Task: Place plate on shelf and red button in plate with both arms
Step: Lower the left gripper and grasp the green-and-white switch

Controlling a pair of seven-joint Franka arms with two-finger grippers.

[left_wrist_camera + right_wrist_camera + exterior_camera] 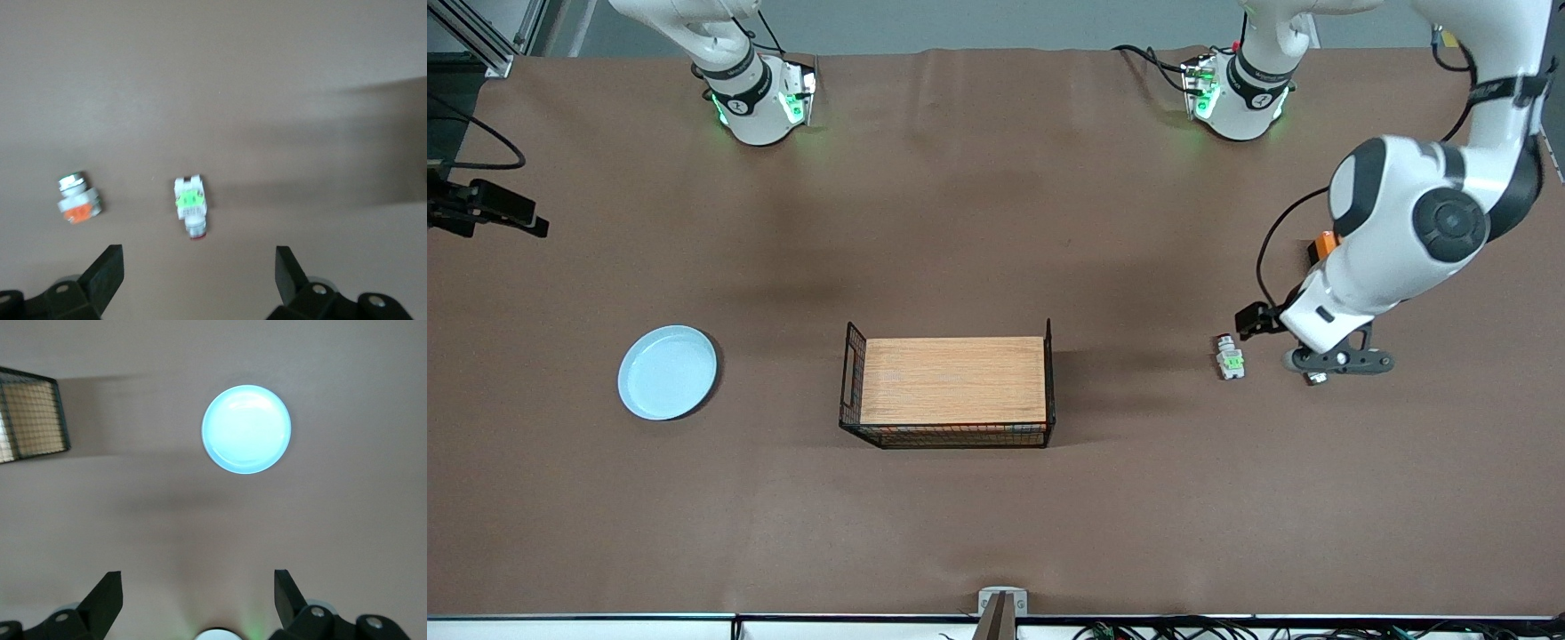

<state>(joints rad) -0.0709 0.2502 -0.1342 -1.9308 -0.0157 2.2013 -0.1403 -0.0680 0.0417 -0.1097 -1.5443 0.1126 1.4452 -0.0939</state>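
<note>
1. Right now the left gripper (199, 280) is hanging over the table (978, 222) near the left arm's end, jaws wide and empty, with the red button (1230, 356) lying on the brown surface just beside it.
2. Probably the step in hand is the reach for the button: centring the fingers (107, 270) over its white body and coming straight down should be keeping the similar orange-patched block (78, 200) (lying close by) out of the grip.
3. Meanwhile the right gripper (198, 600) is sitting high, also open and empty, looking down on the plate (668, 371).
4. The plate is resting toward the right arm's end, well apart from the wire basket (947, 384) mid-table.
5. Elsewhere the brown cloth is lying flat, with cables trailing near the bases.
</note>
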